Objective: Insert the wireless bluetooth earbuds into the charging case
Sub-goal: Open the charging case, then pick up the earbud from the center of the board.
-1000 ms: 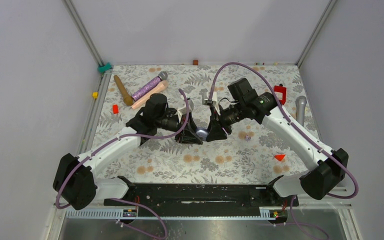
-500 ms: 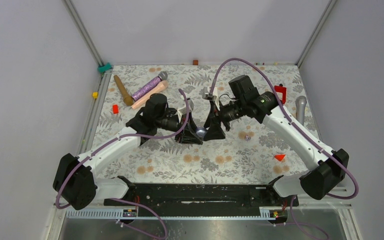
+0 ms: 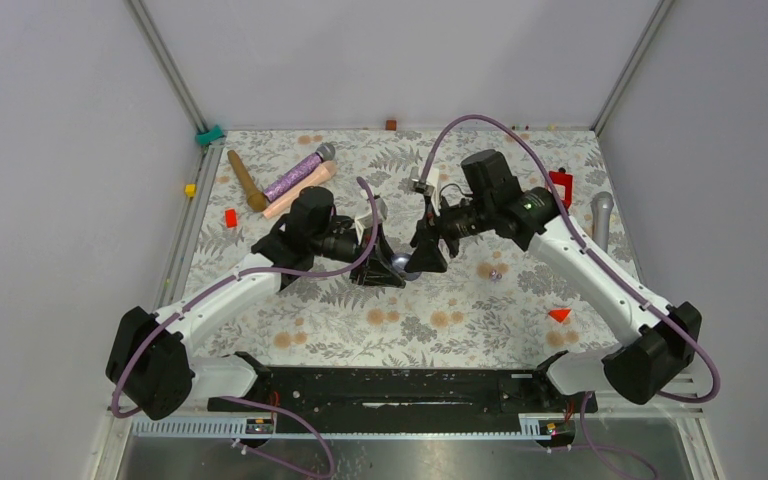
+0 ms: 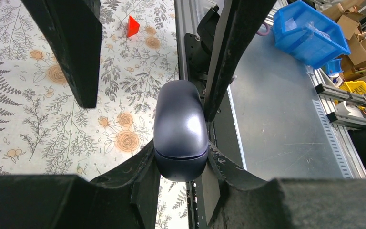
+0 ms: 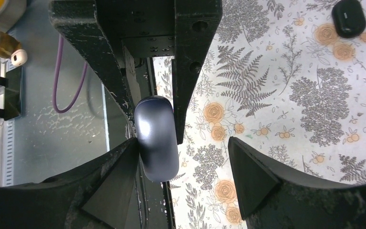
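The big table (image 3: 460, 330) has a flowery cloth on it. The left arm (image 3: 230, 290) and the right arm (image 3: 600, 275) point at each other near the middle. A sparkly purple microphone (image 3: 295, 177) lies at 10 o'clock from the middle. A grey microphone (image 3: 601, 218) lies at 3 o'clock, by the edge.

The left gripper (image 4: 181, 160) squeezes the charging case (image 4: 180, 129) between both its fingers. The case is dark, smooth and round, and its lid is closed.

The right gripper (image 5: 182, 143) is spread wide and holds nothing. One of its fingers (image 5: 112, 183) touches the side of the case. The other finger is well apart from it.

A tiny purple earbud (image 3: 495, 273) lies on the cloth at 3 o'clock from the case, near the right gripper.
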Robot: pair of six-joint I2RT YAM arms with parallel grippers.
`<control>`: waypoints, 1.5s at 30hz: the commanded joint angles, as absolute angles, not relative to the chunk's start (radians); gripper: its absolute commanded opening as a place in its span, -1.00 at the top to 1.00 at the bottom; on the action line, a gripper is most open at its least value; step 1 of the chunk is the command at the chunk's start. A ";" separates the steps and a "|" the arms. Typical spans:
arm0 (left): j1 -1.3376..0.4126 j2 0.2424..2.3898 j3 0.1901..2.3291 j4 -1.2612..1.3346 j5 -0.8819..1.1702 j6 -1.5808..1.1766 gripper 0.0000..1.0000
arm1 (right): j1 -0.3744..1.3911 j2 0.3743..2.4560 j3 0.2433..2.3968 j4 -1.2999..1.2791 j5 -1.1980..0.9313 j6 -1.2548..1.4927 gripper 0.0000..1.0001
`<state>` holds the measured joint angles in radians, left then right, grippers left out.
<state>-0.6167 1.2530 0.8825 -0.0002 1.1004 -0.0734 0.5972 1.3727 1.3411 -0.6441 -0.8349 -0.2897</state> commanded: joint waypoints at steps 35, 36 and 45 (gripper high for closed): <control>-0.585 1.213 0.971 -0.055 0.965 -0.006 1.00 | 0.502 1.065 1.223 -0.675 -0.206 -0.550 -0.73; -0.585 1.212 0.983 -0.077 0.965 0.024 1.00 | 0.491 1.055 1.188 -0.671 -0.204 -0.564 -0.73; -0.562 1.149 1.053 -0.330 0.956 0.257 1.00 | 0.437 1.059 0.936 -0.567 -0.134 -0.584 -0.65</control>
